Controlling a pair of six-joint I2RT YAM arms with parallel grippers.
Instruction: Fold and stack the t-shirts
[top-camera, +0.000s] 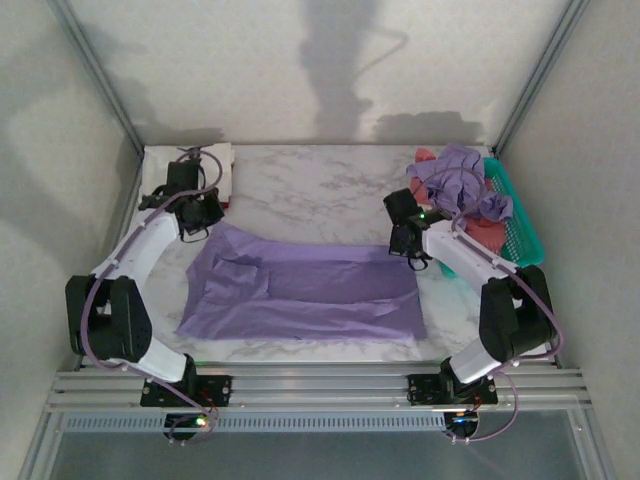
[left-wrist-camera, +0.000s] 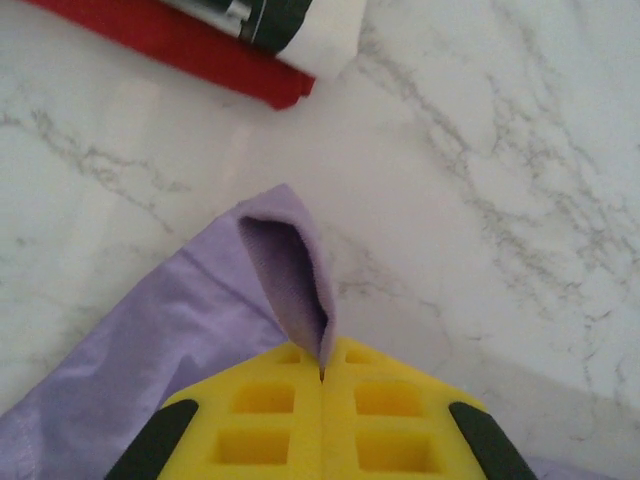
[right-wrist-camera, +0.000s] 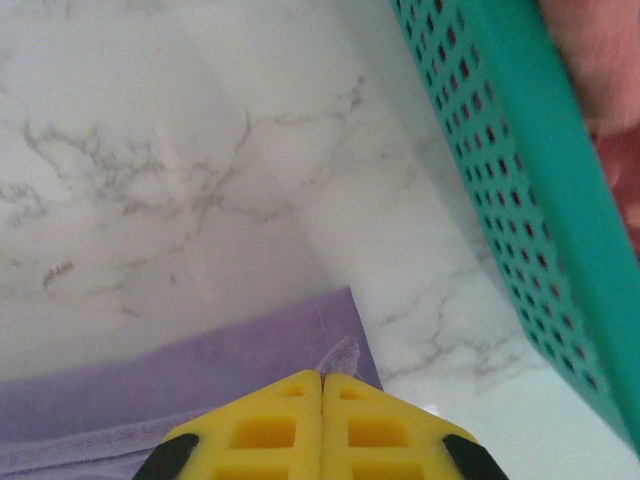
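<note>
Lavender t-shirt (top-camera: 300, 290), the biggest piece of cloth, lay spread flat across the middle of the white marble surface (top-camera: 320, 190). It was wide from left to right, with its near edge close to the arms' bases. A smaller panel of the same cloth lay folded over on its left part.

At the far right stood a teal mesh basket (top-camera: 522, 225), its long side running away from the arms. A crumpled lavender shirt (top-camera: 455, 175) was heaped over its far end and spilled onto the rim. A coral-red shirt (top-camera: 487, 228) lay bunched under it inside the basket.

In the far left corner sat a small folded stack. It had a white shirt (top-camera: 218, 160) with a dark print on top and a red shirt (left-wrist-camera: 200, 50) beneath, whose edge stuck out along the surface.

The left hand (top-camera: 200, 215) was at the far left corner of the spread t-shirt. In the left wrist view its yellow pads (left-wrist-camera: 260, 420) were pressed together on a raised fold of the lavender cloth, which stood up from the surface into the seam between them.

The right hand (top-camera: 405, 240) was at the far right corner, just beside the basket. In the right wrist view its pads (right-wrist-camera: 270, 430) were closed on the hemmed corner, with a small pucker of cloth lifted at the seam.
</note>
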